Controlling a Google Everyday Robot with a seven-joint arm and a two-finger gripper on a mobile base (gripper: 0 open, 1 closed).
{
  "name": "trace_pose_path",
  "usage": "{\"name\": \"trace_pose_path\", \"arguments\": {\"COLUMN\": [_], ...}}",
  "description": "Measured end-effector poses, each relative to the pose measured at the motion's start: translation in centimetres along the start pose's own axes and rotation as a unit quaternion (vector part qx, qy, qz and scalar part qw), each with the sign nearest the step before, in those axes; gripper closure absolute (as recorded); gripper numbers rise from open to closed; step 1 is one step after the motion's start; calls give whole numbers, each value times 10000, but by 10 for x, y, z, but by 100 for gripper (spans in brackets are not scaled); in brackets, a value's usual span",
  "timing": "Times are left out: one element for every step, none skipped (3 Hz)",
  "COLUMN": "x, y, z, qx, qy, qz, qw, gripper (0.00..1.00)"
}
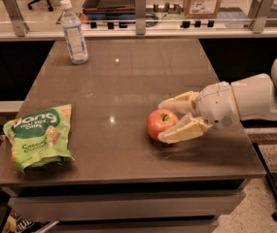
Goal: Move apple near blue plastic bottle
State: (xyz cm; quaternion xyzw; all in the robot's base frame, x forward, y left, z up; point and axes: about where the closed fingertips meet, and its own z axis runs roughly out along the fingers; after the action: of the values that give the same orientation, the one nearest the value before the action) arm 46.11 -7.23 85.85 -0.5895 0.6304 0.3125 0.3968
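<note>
Low at right of surface: tool closed partway around apple, touching both sides; bottle well apart.

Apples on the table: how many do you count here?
1. The apple lies front right on the table, between the fingers of the gripper reaching in from the right. None seem hidden.

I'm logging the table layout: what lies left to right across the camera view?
Green snack bag, clear plastic water bottle, apple, with the hand around it, reaching in from the right.
</note>
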Motion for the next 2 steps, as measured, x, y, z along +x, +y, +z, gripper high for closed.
{"name": "trace_pose_path", "arguments": {"x": [-1, -9], "y": [1, -8], "z": [1, -6], "qx": [-13, 138], "qy": [1, -158], "qz": [-11, 36], "qw": [10000, 9998], "gripper": [100, 100]}}
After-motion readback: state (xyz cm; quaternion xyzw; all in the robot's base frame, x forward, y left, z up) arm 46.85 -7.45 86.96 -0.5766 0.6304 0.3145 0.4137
